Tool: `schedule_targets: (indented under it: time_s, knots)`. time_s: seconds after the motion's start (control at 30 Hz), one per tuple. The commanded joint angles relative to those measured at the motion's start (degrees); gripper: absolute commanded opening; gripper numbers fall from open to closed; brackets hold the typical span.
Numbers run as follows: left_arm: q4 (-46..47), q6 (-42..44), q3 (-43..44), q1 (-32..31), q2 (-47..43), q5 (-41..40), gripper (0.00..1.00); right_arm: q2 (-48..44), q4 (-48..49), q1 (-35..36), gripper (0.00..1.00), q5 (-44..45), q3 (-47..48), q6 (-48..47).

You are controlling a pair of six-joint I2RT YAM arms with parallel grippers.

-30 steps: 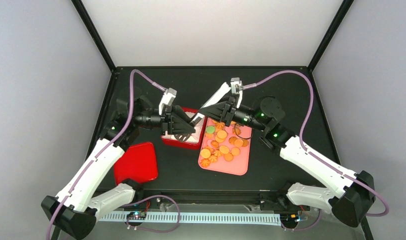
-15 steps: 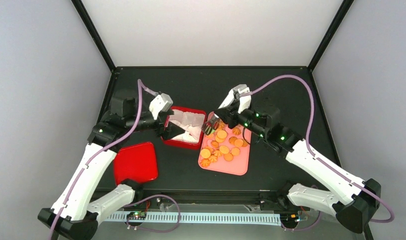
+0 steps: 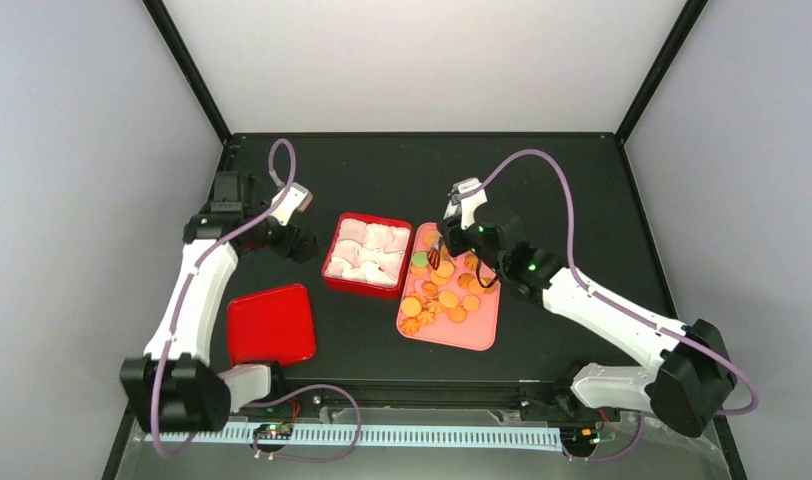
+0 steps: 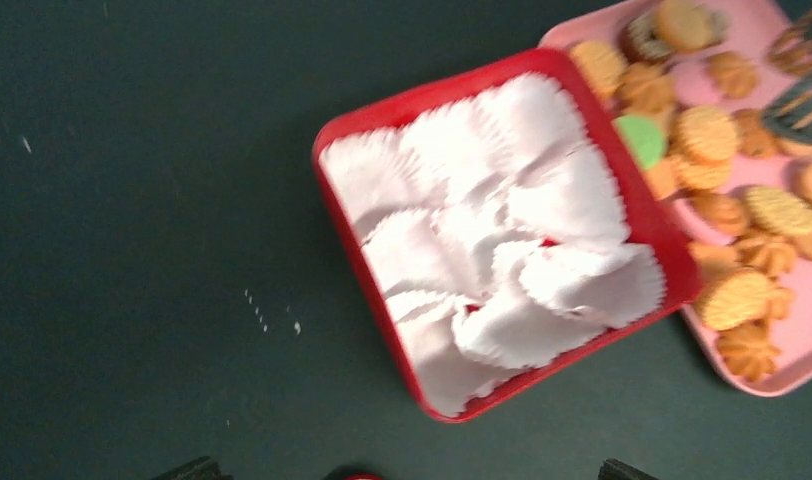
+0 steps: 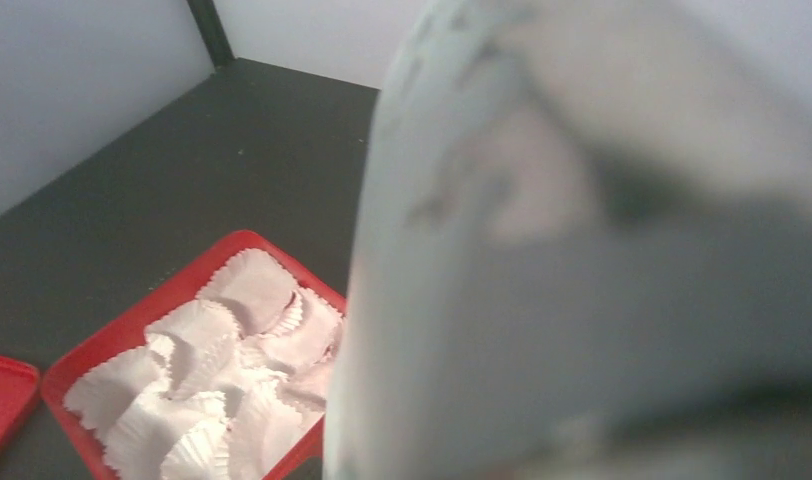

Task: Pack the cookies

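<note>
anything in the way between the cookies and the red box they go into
Nothing visible. The red box sits open right beside the pink tray of cookies. Its red lid lies apart, and only empty white paper cups line it.

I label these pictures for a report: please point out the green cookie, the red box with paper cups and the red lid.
green cookie [image 4: 642, 138]: left wrist view, centre of its top.
red box [image 3: 362, 288]: top external view, its near wall.
red lid [image 3: 272, 325]: top external view, middle of its surface.
</note>
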Motion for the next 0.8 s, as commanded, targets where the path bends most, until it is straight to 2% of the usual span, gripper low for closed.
schedule_targets:
  time_s: [0.0,0.1,0.27,0.43,0.77]
  knots:
    - [-0.07,1.84,0.27,3.76,9.00,-1.65,0.98,1.62,6.46,0.13,0.43,4.75,-1.09,-0.54]
    - [3.51,-0.06,-1.41,4.16,13.83,-1.39,0.97,3.08,7.90,0.13,0.44,5.13,-2.10,-0.06]
    - [12.78,-1.10,-5.23,4.08,16.96,-2.26,0.99,5.18,9.69,0.09,0.44,4.35,-3.06,0.59]
    - [14.93,-1.49,-4.27,4.09,22.95,-3.85,0.91,6.97,10.96,0.12,0.44,4.30,-3.73,0.83]
    - [21.99,-1.53,-10.75,-0.41,23.45,-4.97,0.88,8.35,11.40,0.05,0.44,6.24,-5.56,-0.54]
